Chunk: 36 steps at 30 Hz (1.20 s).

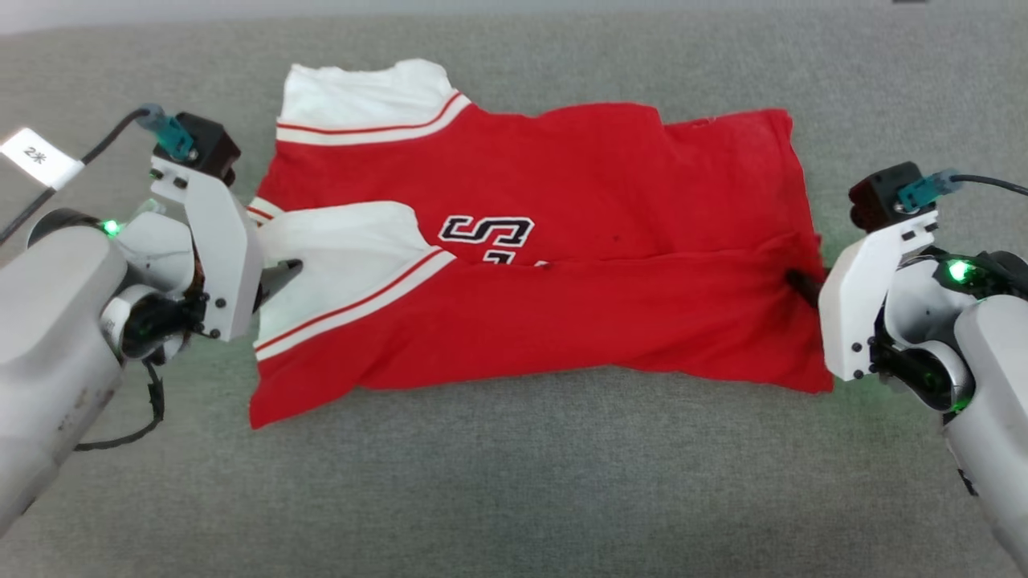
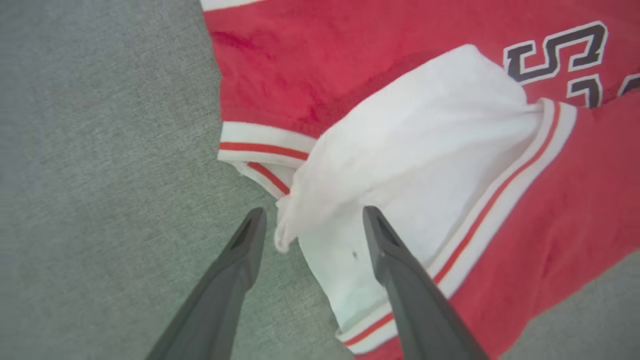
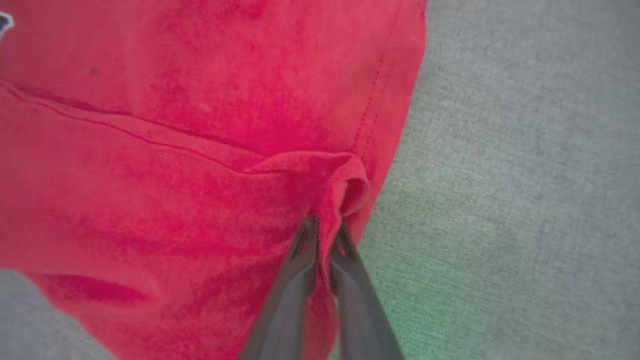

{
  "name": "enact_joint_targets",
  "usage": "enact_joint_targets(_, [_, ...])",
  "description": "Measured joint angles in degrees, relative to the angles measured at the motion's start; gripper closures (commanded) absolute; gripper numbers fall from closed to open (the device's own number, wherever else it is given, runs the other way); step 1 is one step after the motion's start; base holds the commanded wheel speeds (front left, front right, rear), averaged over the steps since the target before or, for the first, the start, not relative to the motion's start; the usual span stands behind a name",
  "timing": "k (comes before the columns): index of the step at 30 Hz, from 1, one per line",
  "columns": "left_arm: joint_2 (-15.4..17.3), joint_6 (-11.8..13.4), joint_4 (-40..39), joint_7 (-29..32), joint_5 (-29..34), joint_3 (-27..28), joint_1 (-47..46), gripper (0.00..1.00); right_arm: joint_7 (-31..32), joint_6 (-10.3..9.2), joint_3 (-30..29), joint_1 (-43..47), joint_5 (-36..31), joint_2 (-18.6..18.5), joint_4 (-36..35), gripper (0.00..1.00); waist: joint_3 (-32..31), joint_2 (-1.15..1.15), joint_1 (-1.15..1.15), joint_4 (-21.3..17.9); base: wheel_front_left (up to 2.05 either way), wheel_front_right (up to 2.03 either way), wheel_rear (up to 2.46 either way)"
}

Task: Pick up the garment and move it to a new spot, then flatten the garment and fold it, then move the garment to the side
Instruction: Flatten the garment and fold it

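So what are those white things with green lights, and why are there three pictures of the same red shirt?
Those are the two arms of a robot. The big picture comes from a camera on its head, looking down at a grey fabric surface. On it lies a red jersey T-shirt of thin cloth with white sleeves and striped trim, partly folded over itself. The other two pictures come from little cameras on the robot's wrists, looking along each gripper's dark fingers. The left gripper is open, its fingers spread apart at the edge of a white sleeve, holding nothing. The right gripper is shut, pinching a bit of the shirt's red edge at the other end.
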Motion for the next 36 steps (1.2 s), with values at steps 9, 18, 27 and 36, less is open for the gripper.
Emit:
enact_joint_targets(9, [3.01, 4.52, -7.86, 2.07, -1.74, 0.48, 1.74, 0.0, -6.05, 0.0, -3.72, 3.38, 0.19, -2.55, -6.02, 0.0, -4.06, 0.0, 0.0, 2.06, 0.0, 0.0, 0.0])
enact_joint_targets(18, [6.8, 14.63, -20.16, 8.42, -8.2, 0.67, 8.33, 0.0, -16.73, 0.0, -14.5, 12.23, -6.55, 0.33, -17.98, 0.0, -7.06, 0.0, 0.0, 3.21, 0.0, 0.0, 0.0])
enact_joint_targets(27, [8.84, 19.49, -24.28, 9.67, -12.0, 0.63, 13.4, 0.0, -19.36, 0.0, -22.49, 22.75, -11.83, 6.45, -28.87, 0.0, -7.26, 0.0, 0.0, 1.04, 0.0, 0.0, 0.0])
enact_joint_targets(36, [7.33, 17.28, -16.45, 5.5, -12.57, 1.36, 16.01, 0.0, -18.59, 0.0, -26.21, 30.15, -13.96, 11.74, -35.0, 0.0, -6.12, 0.0, 0.0, -1.15, 0.0, 0.0, 0.0])
